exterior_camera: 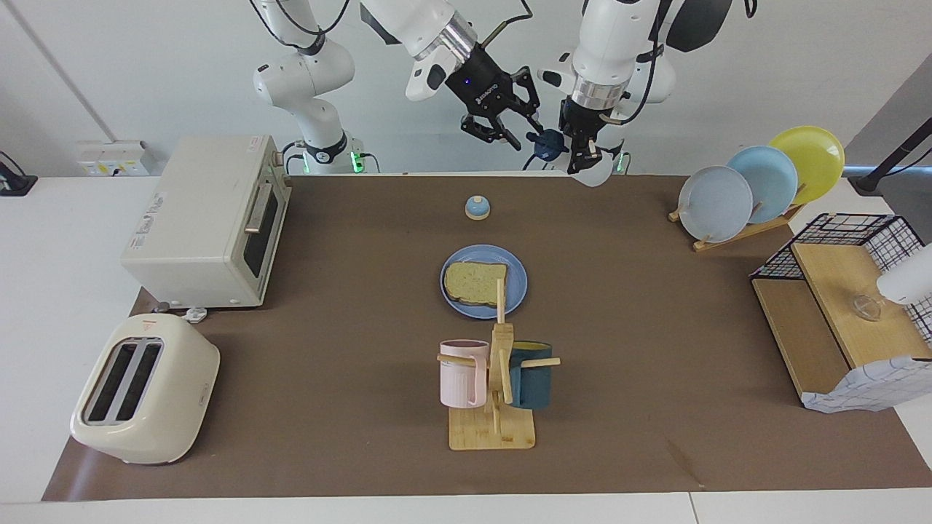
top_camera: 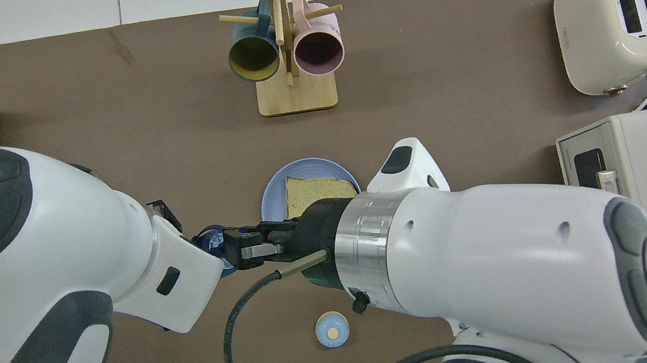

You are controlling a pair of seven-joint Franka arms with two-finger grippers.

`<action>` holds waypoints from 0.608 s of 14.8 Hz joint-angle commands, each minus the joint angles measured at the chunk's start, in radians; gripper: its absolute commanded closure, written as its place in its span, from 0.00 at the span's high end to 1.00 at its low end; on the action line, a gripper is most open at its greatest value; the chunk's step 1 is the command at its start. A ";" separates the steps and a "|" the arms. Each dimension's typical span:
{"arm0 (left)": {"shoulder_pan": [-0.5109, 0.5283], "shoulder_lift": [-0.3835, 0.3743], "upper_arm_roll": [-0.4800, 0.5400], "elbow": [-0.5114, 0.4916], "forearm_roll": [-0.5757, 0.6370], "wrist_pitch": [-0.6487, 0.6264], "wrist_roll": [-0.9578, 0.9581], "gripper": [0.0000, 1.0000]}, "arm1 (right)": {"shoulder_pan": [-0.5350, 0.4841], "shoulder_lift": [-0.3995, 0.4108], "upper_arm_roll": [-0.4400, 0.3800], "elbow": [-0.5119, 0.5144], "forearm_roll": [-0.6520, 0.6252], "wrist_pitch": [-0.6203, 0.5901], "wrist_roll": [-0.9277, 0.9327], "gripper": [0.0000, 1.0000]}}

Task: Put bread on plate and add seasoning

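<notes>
While left gripper [exterior_camera: 582,155] holds seasoning [exterior_camera: 591,169], bread [exterior_camera: 476,282] lies plated

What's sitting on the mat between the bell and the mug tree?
The plate with the bread on it lies between the bell and the mug tree; nothing else there. The facing view shows it best.

A robotics lab dressed as a kitchen: two white arms bolted at a white table [exterior_camera: 44,291] under a brown mat [exterior_camera: 349,291], with a toaster [exterior_camera: 142,400], toaster oven [exterior_camera: 204,218], mug tree [exterior_camera: 495,393] and racked plates [exterior_camera: 757,182] against bare walls.
</notes>
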State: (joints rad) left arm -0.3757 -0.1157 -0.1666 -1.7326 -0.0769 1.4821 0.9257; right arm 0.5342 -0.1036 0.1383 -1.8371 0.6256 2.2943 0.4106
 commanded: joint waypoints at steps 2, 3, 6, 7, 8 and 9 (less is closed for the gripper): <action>0.000 -0.024 0.007 -0.018 -0.017 0.015 0.018 0.30 | 0.001 -0.019 0.001 -0.004 -0.021 -0.019 0.042 0.44; 0.000 -0.022 0.007 -0.018 -0.018 0.015 0.018 0.30 | 0.001 -0.019 0.001 -0.004 -0.021 -0.019 0.042 0.43; 0.000 -0.024 0.007 -0.018 -0.021 0.015 0.018 0.30 | 0.001 -0.021 0.001 -0.005 -0.021 -0.019 0.042 0.37; 0.001 -0.025 0.009 -0.018 -0.032 0.015 0.018 0.30 | 0.001 -0.021 0.001 -0.008 -0.021 -0.019 0.042 0.33; 0.001 -0.025 0.009 -0.018 -0.032 0.015 0.016 0.30 | 0.001 -0.021 0.001 -0.010 -0.021 -0.018 0.042 0.33; 0.001 -0.025 0.009 -0.019 -0.032 0.017 0.016 0.30 | 0.001 -0.022 0.001 -0.014 -0.021 -0.018 0.042 0.33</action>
State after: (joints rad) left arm -0.3757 -0.1166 -0.1658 -1.7326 -0.0875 1.4822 0.9257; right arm 0.5342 -0.1113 0.1384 -1.8380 0.6256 2.2838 0.4119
